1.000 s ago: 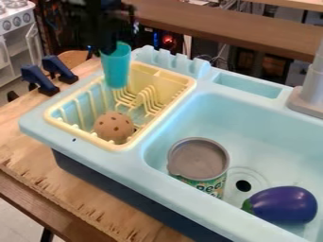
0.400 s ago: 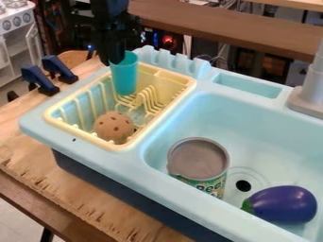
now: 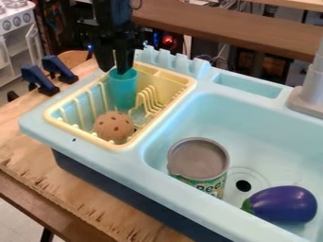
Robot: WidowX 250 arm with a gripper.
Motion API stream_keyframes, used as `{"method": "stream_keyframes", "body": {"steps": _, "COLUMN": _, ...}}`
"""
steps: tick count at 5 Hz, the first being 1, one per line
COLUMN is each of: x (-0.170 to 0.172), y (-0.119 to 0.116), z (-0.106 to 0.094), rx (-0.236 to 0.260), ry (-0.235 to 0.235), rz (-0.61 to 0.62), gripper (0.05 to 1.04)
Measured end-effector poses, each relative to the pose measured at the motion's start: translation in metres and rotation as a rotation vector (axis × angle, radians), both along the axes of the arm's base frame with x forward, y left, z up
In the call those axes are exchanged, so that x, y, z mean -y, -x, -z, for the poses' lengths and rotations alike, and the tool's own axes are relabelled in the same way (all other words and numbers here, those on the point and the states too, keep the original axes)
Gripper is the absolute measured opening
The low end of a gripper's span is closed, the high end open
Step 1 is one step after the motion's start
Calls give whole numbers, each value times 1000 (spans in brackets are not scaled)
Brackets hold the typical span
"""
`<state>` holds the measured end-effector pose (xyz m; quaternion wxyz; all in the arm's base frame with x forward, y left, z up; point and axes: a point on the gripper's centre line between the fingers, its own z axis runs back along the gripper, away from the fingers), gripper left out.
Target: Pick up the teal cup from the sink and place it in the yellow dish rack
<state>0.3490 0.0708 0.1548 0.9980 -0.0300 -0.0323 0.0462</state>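
Teal cup [image 3: 123, 92] is sitting pretty much upright in the back part of the yellow dish rack [image 3: 114, 147], and the black gripper [image 3: 114, 71] is right at its rim, fingers spread with a clear gap between them, so it's not pinching anything. Brown spotted ball [image 3: 114, 126] is in the same rack, toward the front. Going right from the rack as the camera sees it, you've got the light blue sink [image 3: 176, 201] basin with a grey-lidded can [image 3: 199, 160], then a purple eggplant [image 3: 284, 204] farther over. Dark blue clamps [image 3: 39, 80] are left of the rack.
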Motion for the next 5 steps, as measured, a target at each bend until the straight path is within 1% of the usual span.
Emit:
{"method": "stream_keyframes", "body": {"steps": 1, "x": 0, "y": -1, "z": 2, "rx": 0, "ry": 21, "rz": -1, "gripper": 933}}
{"method": "stream_keyframes", "body": {"steps": 2, "x": 0, "y": -1, "z": -2, "rx": 1, "ry": 32, "rz": -4, "gripper": 1008}}
{"method": "stream_keyframes", "body": {"steps": 3, "x": 3, "y": 4, "z": -19, "rx": 29, "ry": 24, "rz": 34, "gripper": 1005}}
{"method": "stream_keyframes", "body": {"steps": 4, "x": 19, "y": 9, "z": -50, "rx": 55, "ry": -36, "rz": 134, "gripper": 1003}}
{"method": "stream_keyframes", "body": {"steps": 5, "x": 39, "y": 16, "z": -62, "rx": 69, "ry": -6, "rz": 248, "gripper": 1003}}
